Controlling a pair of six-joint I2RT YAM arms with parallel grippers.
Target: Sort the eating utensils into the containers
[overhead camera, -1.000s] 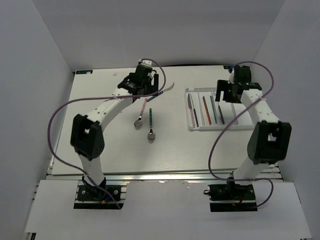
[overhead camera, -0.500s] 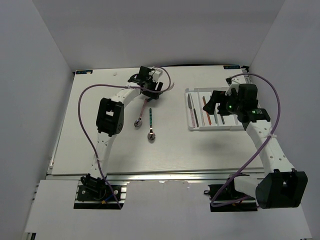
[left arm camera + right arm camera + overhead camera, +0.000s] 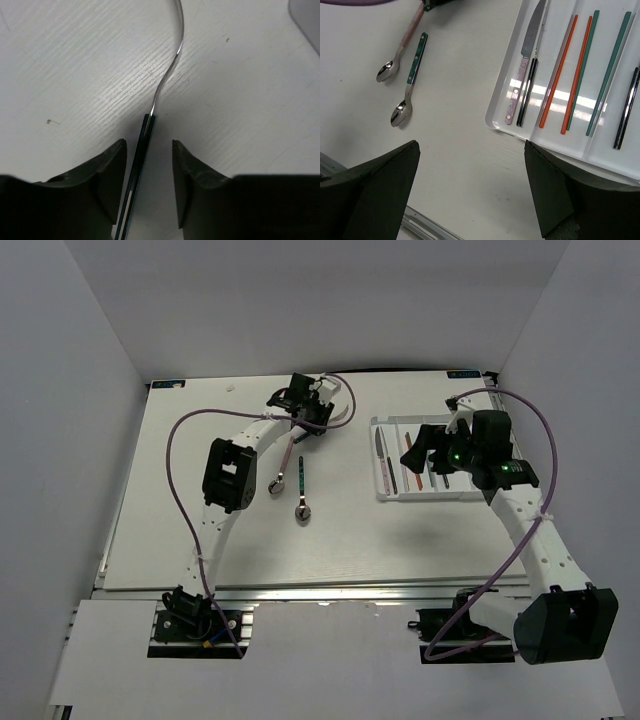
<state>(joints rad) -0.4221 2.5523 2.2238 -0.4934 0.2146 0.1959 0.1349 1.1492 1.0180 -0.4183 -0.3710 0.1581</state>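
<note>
A utensil with a dark teal handle and a curved metal neck (image 3: 165, 82) lies on the table at the back centre (image 3: 343, 414). My left gripper (image 3: 148, 145) straddles its handle, jaws narrowed with a gap still showing on both sides. On the table lie a pink-handled spoon (image 3: 282, 468) and a teal-handled spoon (image 3: 301, 485). The white tray (image 3: 430, 496) holds a pink-handled knife (image 3: 520, 75), a dark-handled knife (image 3: 527, 92), orange chopsticks (image 3: 559, 70) and teal pieces (image 3: 610, 70). My right gripper (image 3: 470, 145) hangs wide open and empty above the table by the tray's left near corner (image 3: 420, 452).
White walls close in the table on the left, the back and the right. The two spoons (image 3: 407, 77) lie between the arms, left of the tray rim (image 3: 492, 117). A dark utensil (image 3: 627, 107) lies in the tray's right compartment.
The left jaws have narrowed round the teal handle and the left arm has reached farther back. The right arm drew away from the tray's far end, its gripper now by the left near corner.
</note>
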